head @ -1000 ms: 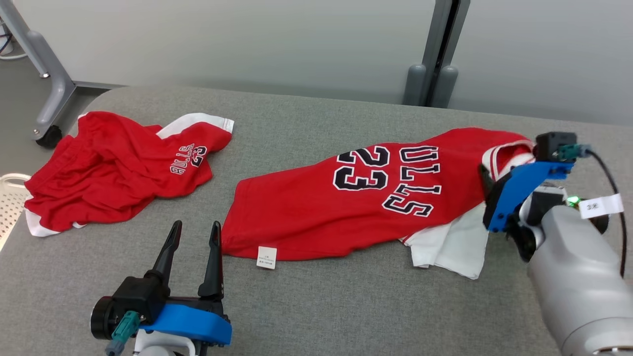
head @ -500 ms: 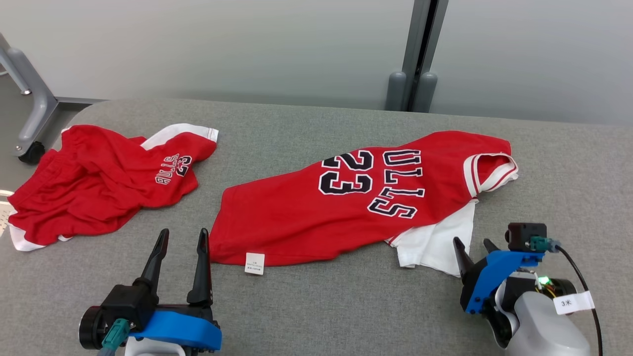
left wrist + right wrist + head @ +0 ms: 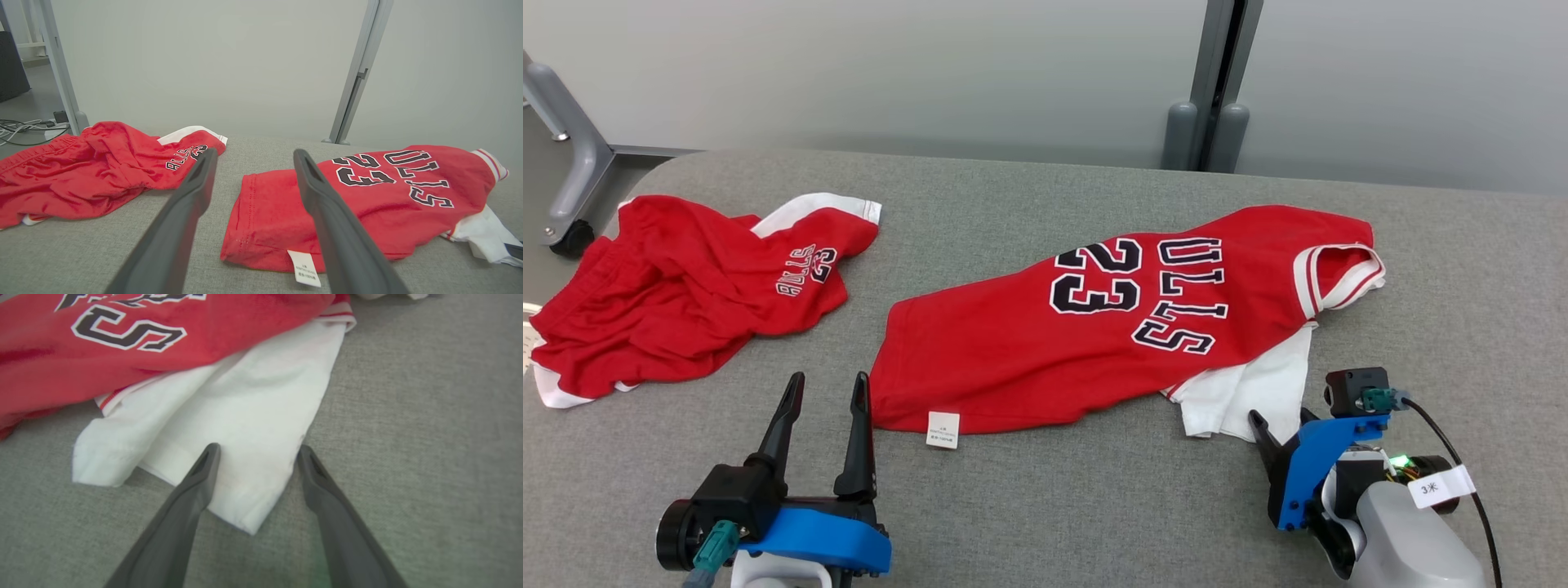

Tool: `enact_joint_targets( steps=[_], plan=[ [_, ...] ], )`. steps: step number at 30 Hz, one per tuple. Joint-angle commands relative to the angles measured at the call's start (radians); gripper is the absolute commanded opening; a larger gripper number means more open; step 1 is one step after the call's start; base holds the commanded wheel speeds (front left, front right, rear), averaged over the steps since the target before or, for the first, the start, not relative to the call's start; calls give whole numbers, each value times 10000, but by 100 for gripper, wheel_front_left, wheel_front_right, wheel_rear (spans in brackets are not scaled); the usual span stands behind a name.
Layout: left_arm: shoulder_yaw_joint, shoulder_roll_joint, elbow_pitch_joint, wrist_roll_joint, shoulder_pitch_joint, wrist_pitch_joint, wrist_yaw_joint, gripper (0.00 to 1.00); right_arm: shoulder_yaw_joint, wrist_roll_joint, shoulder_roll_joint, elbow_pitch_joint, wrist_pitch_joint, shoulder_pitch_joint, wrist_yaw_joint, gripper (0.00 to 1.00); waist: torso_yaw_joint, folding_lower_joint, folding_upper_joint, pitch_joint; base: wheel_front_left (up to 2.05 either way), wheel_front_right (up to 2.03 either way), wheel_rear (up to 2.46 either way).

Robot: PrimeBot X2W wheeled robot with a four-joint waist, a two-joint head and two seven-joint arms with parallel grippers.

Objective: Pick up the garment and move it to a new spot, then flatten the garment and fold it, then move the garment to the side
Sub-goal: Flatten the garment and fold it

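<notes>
red jersey (image 3: 1094, 343), spread flat, white sleeve

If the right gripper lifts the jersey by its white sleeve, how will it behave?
Probably floppy: the jersey lies creased and flat on the table. Likely light, being thin cloth. Held by the sleeve alone, the rest would likely dangle.

A grey fabric-covered counter (image 3: 1045, 506) with a rounded far left corner stands before a pale, plain wall (image 3: 890, 73). Behind its far edge a dark grey post (image 3: 1217, 65) divides the wall. Beyond the left edge, a grey metal frame leg (image 3: 595, 159) ends in a black caster (image 3: 568, 238) on the grey floor (image 3: 538, 192), where cables (image 3: 20, 132) lie. The light is soft and even.
</notes>
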Motion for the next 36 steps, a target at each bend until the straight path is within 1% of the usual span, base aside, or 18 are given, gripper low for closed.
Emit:
enact_joint_targets(
  steps=[1,2,3,8,11,13,16,20,24,25,26,31,36],
  plan=[
    [-49,22,7,-12,-142,-48,11,100,-4,-178,22,68,169,150,5,38,7,1,-1,17,0,0,0],
    [-58,14,17,-19,-141,-48,9,100,-14,-341,22,36,216,158,5,8,6,1,-1,27,0,0,0],
    [-57,9,28,-26,-145,-48,8,100,-30,-444,22,-4,239,176,5,0,1,1,-1,34,0,0,0],
    [2,9,55,-72,-111,-48,37,100,-378,-838,-5,-600,-13,349,3,0,-97,1,-1,9,0,0,0],
    [8,30,78,-82,0,-48,35,100,-781,-873,-5,-1267,-133,676,3,0,-184,1,-1,-113,0,0,0],
    [31,43,55,-86,71,-48,56,100,-1112,-1010,-8,-1883,-12,1014,3,0,-286,1,-1,-196,0,0,0],
    [81,79,11,-91,223,-48,73,100,-1741,-1300,-9,-3116,436,1740,3,0,-448,1,-1,-323,0,0,0],
    [172,94,-59,-128,355,-48,132,100,-2551,-1536,-5,-5204,1229,2878,3,0,-652,1,-1,-435,0,0,0],
    [223,99,-103,-171,484,-48,157,100,-3105,-1252,-1,-7005,1763,3874,3,0,-819,1,-1,-469,0,0,0],
    [229,108,-100,-178,474,-48,159,100,-3163,-1121,2,-7298,1843,4060,3,43,-850,1,-1,-470,0,0,0],
    [227,114,-98,-177,460,-48,154,100,-3235,-1003,2,-7542,1903,4221,3,100,-868,1,-1,-470,0,0,0],
    [189,116,-15,-160,485,-48,139,100,-3275,-678,1,-8298,1623,4804,5,100,-930,1,-1,-555,0,0,0],
    [220,159,127,-179,616,-48,127,100,-3073,-344,-1,-8846,517,5187,5,100,-1023,1,-1,-738,0,0,0]
  ],
)
